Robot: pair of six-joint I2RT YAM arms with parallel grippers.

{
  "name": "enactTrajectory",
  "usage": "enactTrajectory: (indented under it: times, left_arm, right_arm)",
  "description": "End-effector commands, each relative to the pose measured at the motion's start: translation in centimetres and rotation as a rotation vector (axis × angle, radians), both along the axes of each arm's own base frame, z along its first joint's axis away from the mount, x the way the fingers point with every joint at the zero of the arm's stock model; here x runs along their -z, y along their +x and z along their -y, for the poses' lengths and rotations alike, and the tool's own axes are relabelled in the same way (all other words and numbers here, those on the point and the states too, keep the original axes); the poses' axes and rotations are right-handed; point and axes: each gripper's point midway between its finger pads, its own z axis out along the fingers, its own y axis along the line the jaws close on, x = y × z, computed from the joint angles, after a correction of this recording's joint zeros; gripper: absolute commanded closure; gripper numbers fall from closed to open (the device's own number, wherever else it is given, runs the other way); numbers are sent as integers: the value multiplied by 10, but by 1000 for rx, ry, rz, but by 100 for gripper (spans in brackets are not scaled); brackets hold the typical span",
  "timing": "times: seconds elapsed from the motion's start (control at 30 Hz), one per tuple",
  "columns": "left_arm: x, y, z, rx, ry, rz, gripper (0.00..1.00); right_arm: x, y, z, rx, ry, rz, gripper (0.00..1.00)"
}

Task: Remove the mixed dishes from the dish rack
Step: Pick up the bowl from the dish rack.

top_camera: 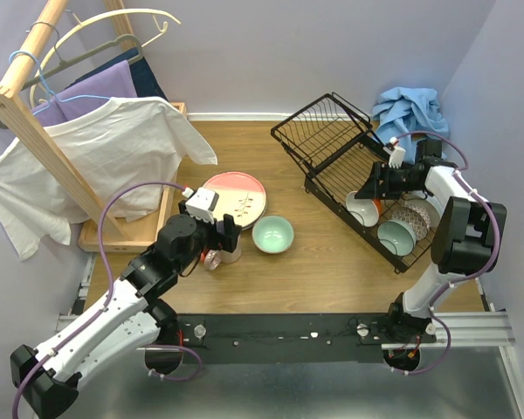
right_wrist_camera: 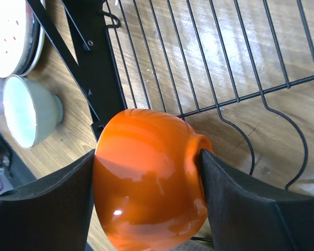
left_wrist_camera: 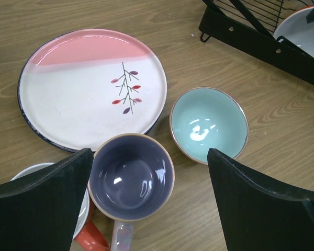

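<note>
Top view: fixed high, behind arm bases, looking down over whole bench. Left wrist view: close, tilted down on pink-and-cream plate, pale-green bowl. Right wrist view: very close, inside dish rack, orange bowl at lower centre. Plate, green bowl appear in all three views.

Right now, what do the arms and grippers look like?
Left arm and right arm: white links, black joint housings, a lavender cable looping along each. Left gripper and right gripper: broad matte-black fingers, a white box at the left wrist.
</note>
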Motion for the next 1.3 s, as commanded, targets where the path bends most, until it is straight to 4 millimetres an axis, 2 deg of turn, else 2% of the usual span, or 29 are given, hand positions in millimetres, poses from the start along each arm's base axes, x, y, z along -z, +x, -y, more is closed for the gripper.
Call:
enactTrajectory:
  times: [0.0,0.33,0.6,0.73,0.97,1.0,1.27]
  left_arm:
    - [-8,4,4,22,-28,21,1]
    - [-8,6,4,25,-48,15,1]
    - [-7,6,4,28,-51,9,1]
    - [-7,7,4,26,-51,9,1]
    - [-6,7,4,26,-50,8,1]
    - [-6,7,4,26,-50,8,1]
    - [-5,7,4,26,-47,3,1]
  right_arm:
    - [-22,-2,-9,-27,-17,40,25]
    - [-30,-6,-14,-34,-120,72,54]
    - [-41,-1,-22,-36,-235,127,65]
    - [-46,2,-22,-26,-283,150,70]
    - [-67,8,-19,25,-316,219,74]
    - [-70,7,-24,17,-317,225,74]
    - [-88,13,-17,103,-339,288,75]
